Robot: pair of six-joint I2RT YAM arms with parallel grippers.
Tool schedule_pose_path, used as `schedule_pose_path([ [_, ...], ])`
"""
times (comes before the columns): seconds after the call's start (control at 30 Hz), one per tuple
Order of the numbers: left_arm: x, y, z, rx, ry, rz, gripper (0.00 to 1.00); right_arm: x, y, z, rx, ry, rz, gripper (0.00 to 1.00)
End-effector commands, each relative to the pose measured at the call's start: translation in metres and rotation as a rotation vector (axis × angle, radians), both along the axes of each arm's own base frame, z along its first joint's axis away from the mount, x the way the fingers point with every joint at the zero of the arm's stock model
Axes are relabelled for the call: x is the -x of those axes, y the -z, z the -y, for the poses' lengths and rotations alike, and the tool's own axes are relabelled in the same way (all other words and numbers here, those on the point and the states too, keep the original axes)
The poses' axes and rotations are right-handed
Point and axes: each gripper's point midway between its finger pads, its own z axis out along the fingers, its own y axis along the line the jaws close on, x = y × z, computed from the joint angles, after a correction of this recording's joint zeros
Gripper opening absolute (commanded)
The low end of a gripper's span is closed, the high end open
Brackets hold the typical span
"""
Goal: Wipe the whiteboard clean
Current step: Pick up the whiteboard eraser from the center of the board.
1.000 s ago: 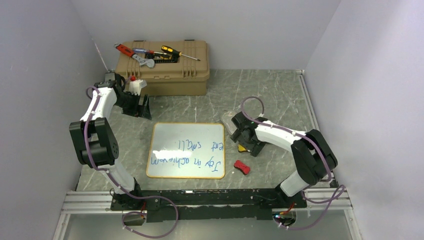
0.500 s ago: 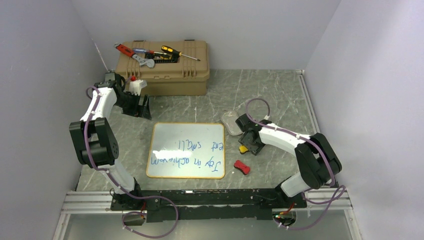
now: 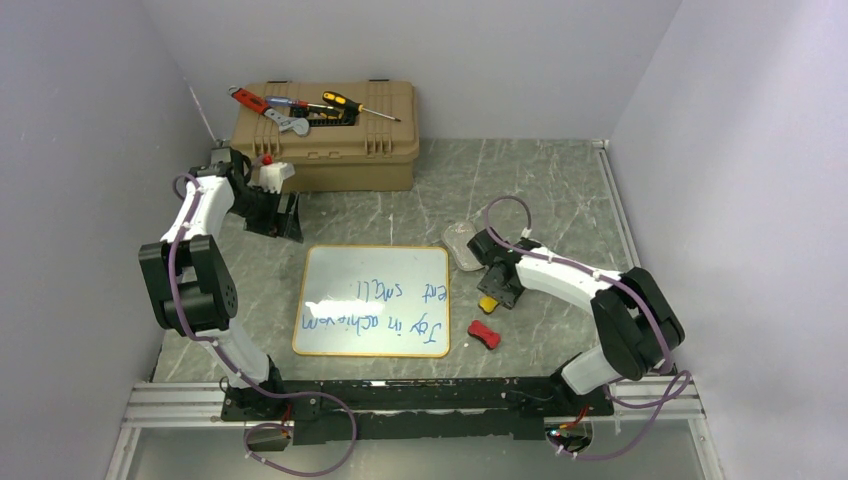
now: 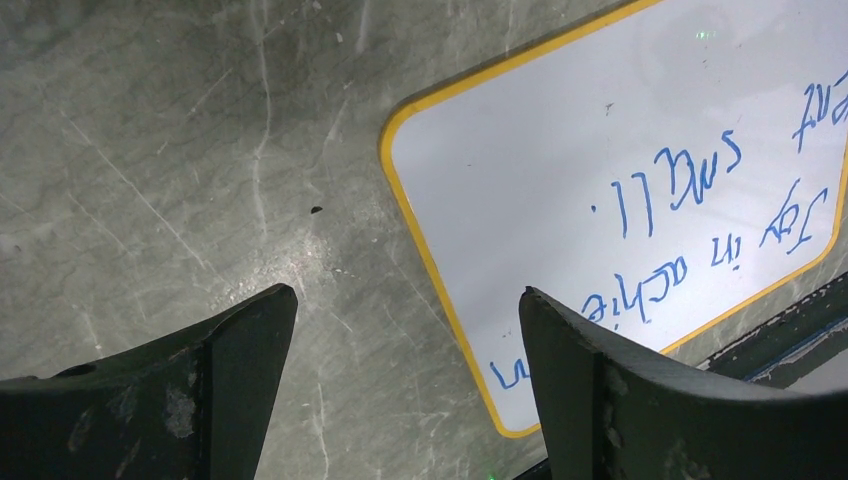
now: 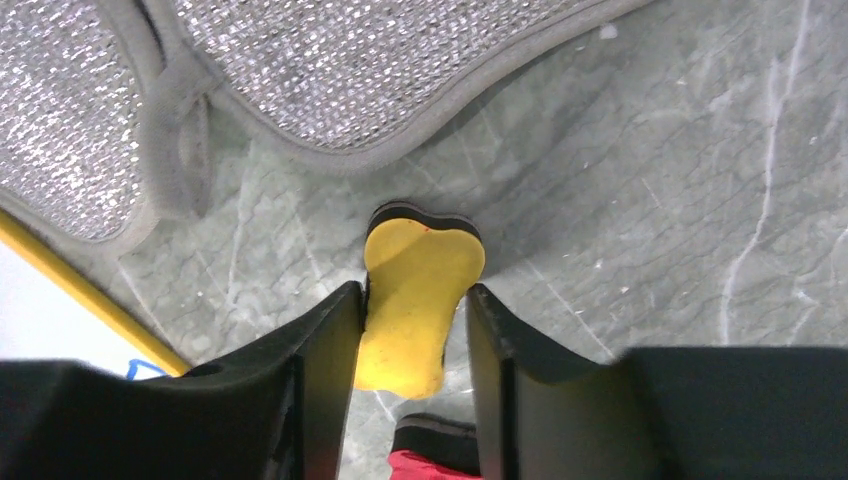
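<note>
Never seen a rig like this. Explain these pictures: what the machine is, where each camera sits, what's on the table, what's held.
Two robot arms are bolted to a table. The wide picture looks down from above; the other two come from cameras on each wrist. On it lie a whiteboard with blue writing, a tan toolbox, a grey mesh pad and a red eraser. The left arm's fingers are open and empty. The right arm's fingers straddle a yellow eraser; whether they grip it is unclear.

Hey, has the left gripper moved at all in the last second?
No. The left gripper still hangs at the same spot between the toolbox and the whiteboard's far left corner.
</note>
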Motion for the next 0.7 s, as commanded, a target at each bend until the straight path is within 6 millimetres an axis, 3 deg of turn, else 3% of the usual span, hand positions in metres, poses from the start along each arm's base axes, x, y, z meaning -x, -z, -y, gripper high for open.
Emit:
schedule_pose_path([
  [0.0,0.006,-0.001,0.004,0.008,0.027,0.007,0.88,-0.011,-0.017,-0.018,-0.045,-0.035,0.034,0.59],
  [0.03,0.007,0.000,0.004,0.011,0.029,0.001,0.87,-0.012,-0.020,-0.021,-0.047,-0.039,0.037,0.67],
  [0.1,0.009,0.002,0.005,0.011,0.033,-0.005,0.87,-0.014,-0.023,-0.026,-0.041,-0.051,0.039,0.71],
  [0.3,0.016,0.010,0.001,-0.014,0.051,-0.013,0.87,-0.011,-0.014,-0.028,-0.037,-0.058,0.022,0.54],
  [0.5,0.027,0.018,0.001,-0.020,0.075,-0.039,0.87,-0.002,0.001,-0.025,0.004,-0.081,-0.055,0.55],
  [0.57,0.031,0.022,0.002,-0.019,0.078,-0.046,0.87,0.002,0.003,-0.023,0.016,-0.087,-0.072,0.60],
  [0.67,0.035,0.026,0.003,-0.016,0.080,-0.053,0.87,0.005,-0.002,-0.023,0.013,-0.089,-0.062,0.75],
])
